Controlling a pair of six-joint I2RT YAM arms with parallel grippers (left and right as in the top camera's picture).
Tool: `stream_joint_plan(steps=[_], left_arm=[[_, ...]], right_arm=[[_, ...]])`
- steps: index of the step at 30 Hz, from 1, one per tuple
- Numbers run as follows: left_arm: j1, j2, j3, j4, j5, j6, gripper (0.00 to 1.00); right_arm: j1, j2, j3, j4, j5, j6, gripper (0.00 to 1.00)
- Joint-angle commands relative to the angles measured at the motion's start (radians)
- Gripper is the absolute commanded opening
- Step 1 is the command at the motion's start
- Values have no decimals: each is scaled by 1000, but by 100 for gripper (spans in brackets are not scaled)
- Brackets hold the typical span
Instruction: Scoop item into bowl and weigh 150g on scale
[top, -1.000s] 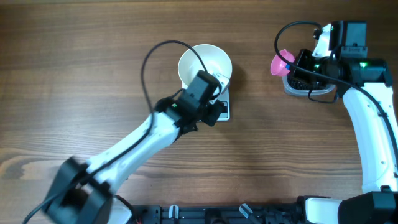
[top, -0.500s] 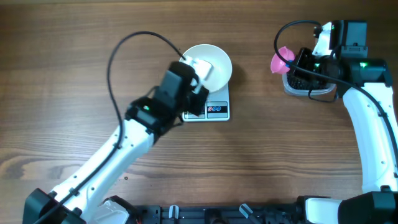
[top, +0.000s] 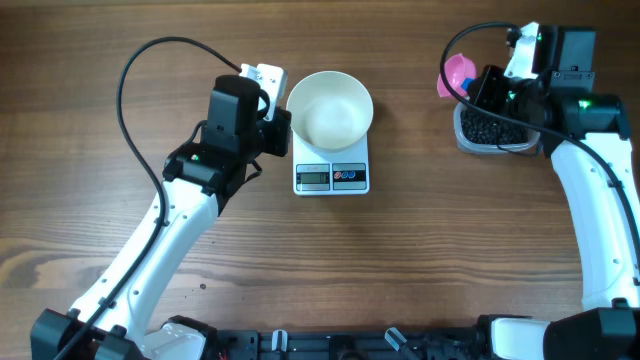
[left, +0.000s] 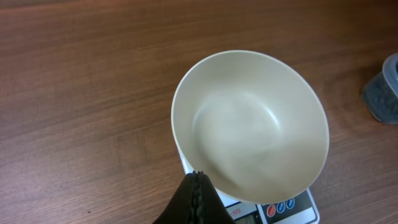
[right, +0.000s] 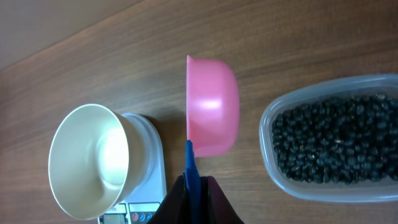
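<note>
The white bowl stands empty on the white scale. My left gripper is shut with nothing in it, just left of the bowl's rim; in the left wrist view its tips meet close to the bowl. My right gripper is shut on the blue handle of a pink scoop. The scoop hangs on its side over the table, between the bowl and the clear tub. The item, black beads, fills the tub. What the scoop holds is hidden.
The tub sits at the right rear of the wooden table. The scale's display and buttons face the front edge. A black cable loops above my left arm.
My left arm has swung left, off the scale and bowl, to the bowl's left side. My right gripper has carried the pink scoop a little toward the table's far side.
</note>
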Motion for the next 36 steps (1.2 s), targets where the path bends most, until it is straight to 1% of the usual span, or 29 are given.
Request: stream_joint_plan(steps=[1,7,12,16,20,25,27,30,33,36], left_arm=[[2,-7,0,-12,8,-6,4],[-3,-7,0,-58,13,-6,4],[-3,-4,0,-60,13,-6,4],[-3,-4,0,-61,13,-6,4],[-3,-4,0,-63,34,-6,4],[-3,-4,0,-75,128,-6,4],[-3,-5,0,-112,151,-6,4],[-3,-5,0,-207,151,-5,4],[-5,-6,0,-302,186,109,4],[-5,-6,0,-331,204,172,4]], right_arm=[[3,-11,16,20,-45,-91,4],[3,-11,16,74,-52,-91,4],[3,-10,16,146,-22,-87,4],[3,-10,16,196,43,-26,4],[3,-10,16,249,108,-30,5],[3,-10,16,286,146,-92,4],[3,-10,16,290,147,-126,4],[3,-10,16,290,147,-182,4],[3,-10,16,290,146,-216,4],[3,-10,16,292,146,-222,4]])
